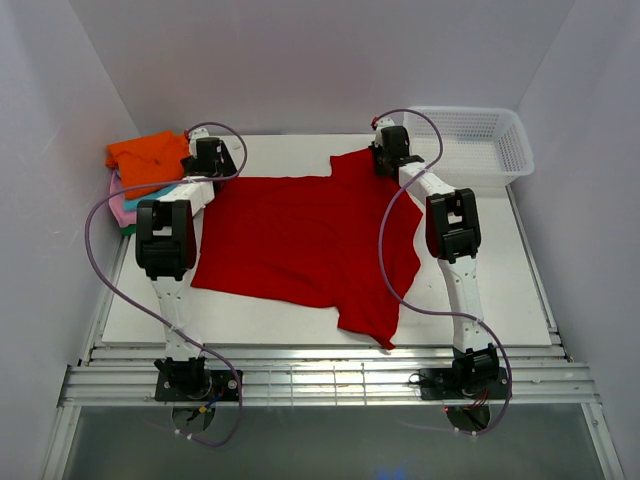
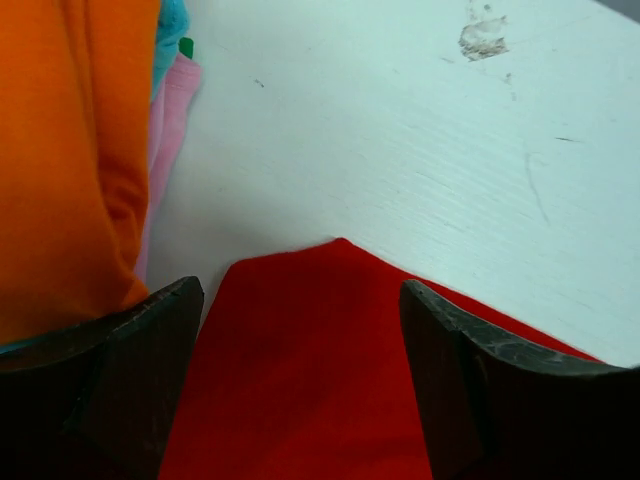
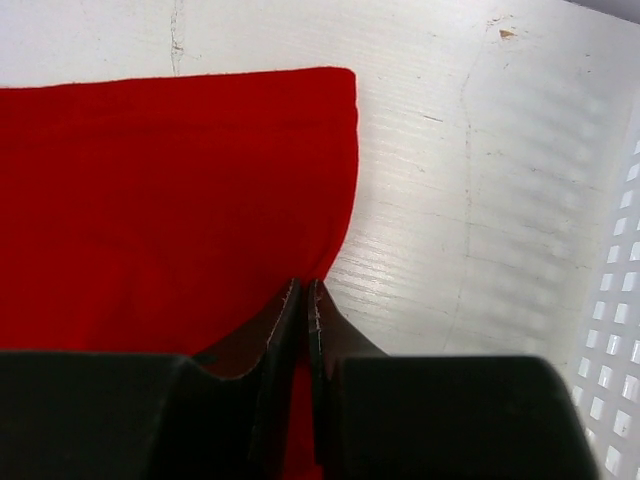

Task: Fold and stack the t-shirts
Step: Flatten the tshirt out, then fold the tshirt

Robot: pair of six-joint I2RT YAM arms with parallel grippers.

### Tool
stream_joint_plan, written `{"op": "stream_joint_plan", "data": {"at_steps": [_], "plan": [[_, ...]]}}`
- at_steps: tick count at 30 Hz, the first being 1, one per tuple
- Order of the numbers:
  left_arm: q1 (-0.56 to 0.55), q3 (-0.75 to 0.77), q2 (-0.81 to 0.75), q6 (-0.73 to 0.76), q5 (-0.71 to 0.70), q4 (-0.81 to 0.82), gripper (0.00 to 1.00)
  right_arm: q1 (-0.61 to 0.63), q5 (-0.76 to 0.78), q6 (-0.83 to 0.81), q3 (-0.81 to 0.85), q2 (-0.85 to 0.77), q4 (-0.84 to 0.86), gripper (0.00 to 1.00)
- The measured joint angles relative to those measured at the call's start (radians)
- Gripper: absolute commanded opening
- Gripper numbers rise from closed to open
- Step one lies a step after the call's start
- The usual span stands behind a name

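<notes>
Across the white counter (image 1: 520,290) the bright red cloth t-shirt (image 1: 300,240) lies flat, right hand (image 3: 303,285) pinched on 1 far corner, left hand (image 2: 300,290) agape over the other: closing it should start the fold.

A white mesh basket (image 1: 470,142) sits in the upper right of the top view, at a corner of the white table (image 1: 510,300). Its holed wall (image 3: 615,330) lines the right wrist view's right edge. A grey scuff (image 2: 483,38) marks the table in the left wrist view's upper right. Metal rails (image 1: 330,385) cross the top view's bottom.
</notes>
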Motion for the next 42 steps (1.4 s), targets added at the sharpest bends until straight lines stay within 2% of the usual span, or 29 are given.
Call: {"op": "stream_joint_plan", "data": {"at_steps": [6, 17, 20, 21, 23, 25, 30, 32, 34, 35, 36, 37, 39, 42], "plan": [[0.013, 0.095, 0.127, 0.004, 0.001, -0.04, 0.86, 0.0, -0.008, -0.003, -0.016, -0.014, -0.007, 0.13], [0.013, 0.126, 0.153, 0.028, -0.005, -0.039, 0.84, 0.003, -0.018, -0.014, -0.041, -0.034, -0.017, 0.13], [0.014, 0.161, 0.172, 0.032, -0.005, -0.038, 0.56, 0.005, -0.018, -0.014, -0.05, -0.041, -0.021, 0.13], [0.014, 0.167, 0.177, 0.035, -0.005, -0.038, 0.32, 0.006, -0.018, -0.015, -0.051, -0.042, -0.022, 0.13], [0.014, 0.18, 0.183, 0.04, -0.005, -0.039, 0.14, 0.008, -0.018, -0.015, -0.058, -0.046, -0.023, 0.13], [0.014, 0.182, 0.184, 0.045, -0.002, -0.041, 0.0, 0.01, -0.018, -0.016, -0.064, -0.048, -0.023, 0.13], [0.014, 0.183, 0.185, 0.05, -0.002, -0.048, 0.0, 0.014, -0.018, -0.018, -0.064, -0.049, -0.023, 0.12], [0.014, 0.183, 0.185, 0.05, -0.002, -0.052, 0.04, 0.015, -0.018, -0.018, -0.064, -0.049, -0.023, 0.12], [0.013, 0.183, 0.185, 0.052, -0.002, -0.062, 0.24, 0.016, -0.018, -0.018, -0.064, -0.049, -0.023, 0.12], [0.014, 0.183, 0.185, 0.053, -0.002, -0.066, 0.45, 0.016, -0.018, -0.018, -0.064, -0.049, -0.023, 0.12], [0.014, 0.183, 0.185, 0.056, -0.001, -0.071, 0.53, 0.016, -0.018, -0.018, -0.064, -0.049, -0.023, 0.12], [0.014, 0.183, 0.185, 0.051, -0.001, -0.072, 0.53, 0.016, -0.018, -0.019, -0.064, -0.049, -0.024, 0.12], [0.014, 0.182, 0.185, 0.045, -0.002, -0.075, 0.66, 0.016, -0.018, -0.02, -0.064, -0.049, -0.024, 0.12], [0.014, 0.174, 0.185, 0.036, -0.003, -0.072, 0.69, 0.017, -0.018, -0.021, -0.064, -0.049, -0.024, 0.12]]}}
